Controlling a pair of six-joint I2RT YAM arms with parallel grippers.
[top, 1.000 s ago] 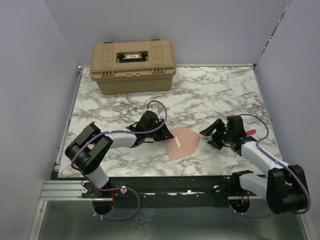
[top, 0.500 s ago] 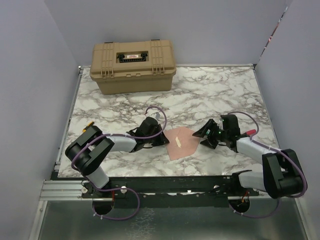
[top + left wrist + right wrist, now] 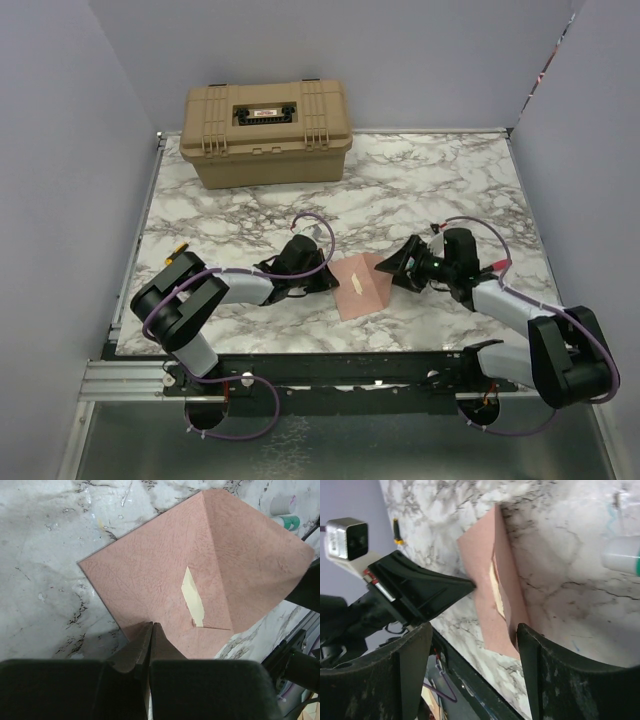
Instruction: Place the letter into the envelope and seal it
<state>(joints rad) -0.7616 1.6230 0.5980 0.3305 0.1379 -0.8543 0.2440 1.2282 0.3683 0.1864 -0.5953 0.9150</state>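
The pinkish-brown paper envelope with the triangular flap [image 3: 165, 580] lies flat on the marble table [image 3: 440, 180]. Only a thin strip of the pale yellow letter [image 3: 194, 597] shows at its mouth, so the sheet looks all but inside.

The flap is not folded shut. It points off the envelope's right side, toward the right gripper [image 3: 393, 268], which hangs just beside it with its jaws spread wide and nothing between them. At the envelope's left edge, the left gripper [image 3: 151, 630] has its fingers pressed together, tips right on the paper's border.

Expect the envelope to be very light, thin and limp, and likely to skate on the smooth stone if you push it sideways. You would do best to pin the body near its left edge and work the flap from its pointed tip, folding along the crease rather than dragging.

You cannot tell whether the left fingers pinch the edge or merely press on it. It is clear, though, that the flap is lifted off the table. Most of the letter is hidden. Right of the envelope, a white and teal cylinder [image 3: 620, 555] is cut off and blurred.
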